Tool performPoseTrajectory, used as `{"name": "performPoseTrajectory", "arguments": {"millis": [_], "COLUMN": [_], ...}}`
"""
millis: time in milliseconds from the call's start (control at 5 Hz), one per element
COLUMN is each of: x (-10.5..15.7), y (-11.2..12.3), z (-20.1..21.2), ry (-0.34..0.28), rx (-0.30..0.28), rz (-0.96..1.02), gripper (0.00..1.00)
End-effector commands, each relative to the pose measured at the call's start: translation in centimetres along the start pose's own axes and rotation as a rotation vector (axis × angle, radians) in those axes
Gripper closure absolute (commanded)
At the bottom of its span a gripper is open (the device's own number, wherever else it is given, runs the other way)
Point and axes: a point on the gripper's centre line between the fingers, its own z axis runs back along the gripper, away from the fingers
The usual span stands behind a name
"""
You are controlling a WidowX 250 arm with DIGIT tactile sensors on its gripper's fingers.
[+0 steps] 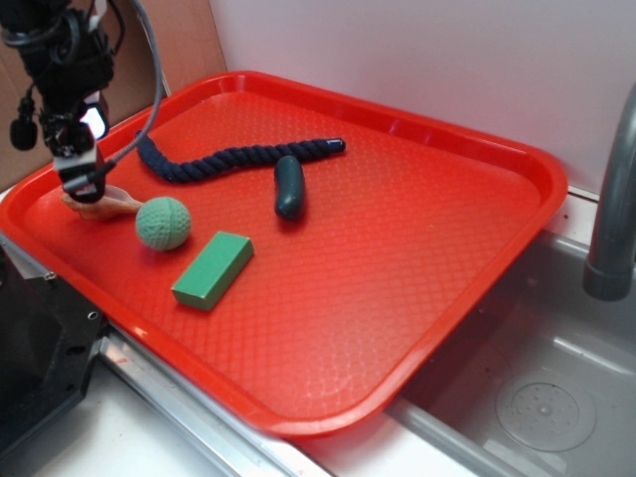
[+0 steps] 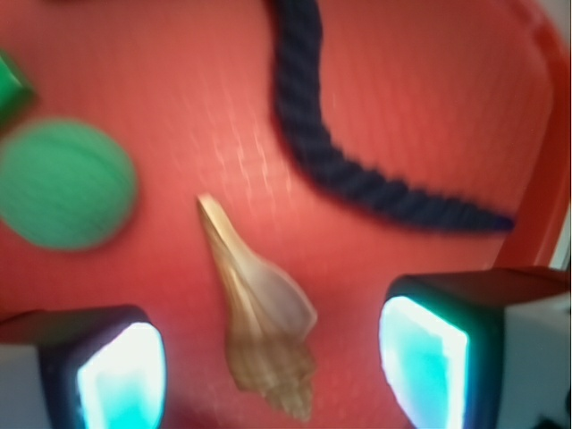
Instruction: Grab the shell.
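Wrist view, ridged tan spiral shell (image 2: 259,331) with pointed tip, between wide-open jaws, textured red tray (image 2: 420,98), knitted green ball (image 2: 64,183) nearby

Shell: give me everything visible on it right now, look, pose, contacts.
The shell is a small tan-and-cream spiral conch, ridged whorls at the wide end, tapering to a long pointed tip. It looks hard and glossy, intact. It lies flat on the red tray near its left edge, just left of the green ball; contact with the ball cannot be told. In the wrist view it sits between the open fingers of the gripper, neither pad touching it. From outside, the gripper partly hides it.
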Motion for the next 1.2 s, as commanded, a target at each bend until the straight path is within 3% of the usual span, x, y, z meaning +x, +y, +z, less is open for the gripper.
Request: {"name": "performPoseTrajectory", "arguments": {"millis": [0, 400, 600, 1000], "x": [-1.1, -0.8, -0.9, -1.0], "y": [-0.1, -0.4, -0.6, -0.3], "z": [-1.5, -3.4, -3.6, -3.7], "ry": [0.052, 0.126, 0.139, 0.15], "rx": [0.045, 0.058, 0.053, 0.066], "rz": [-0.002, 0.032, 0.038, 0.069], "gripper": [0.0, 0.0, 1.0, 1.0]}}
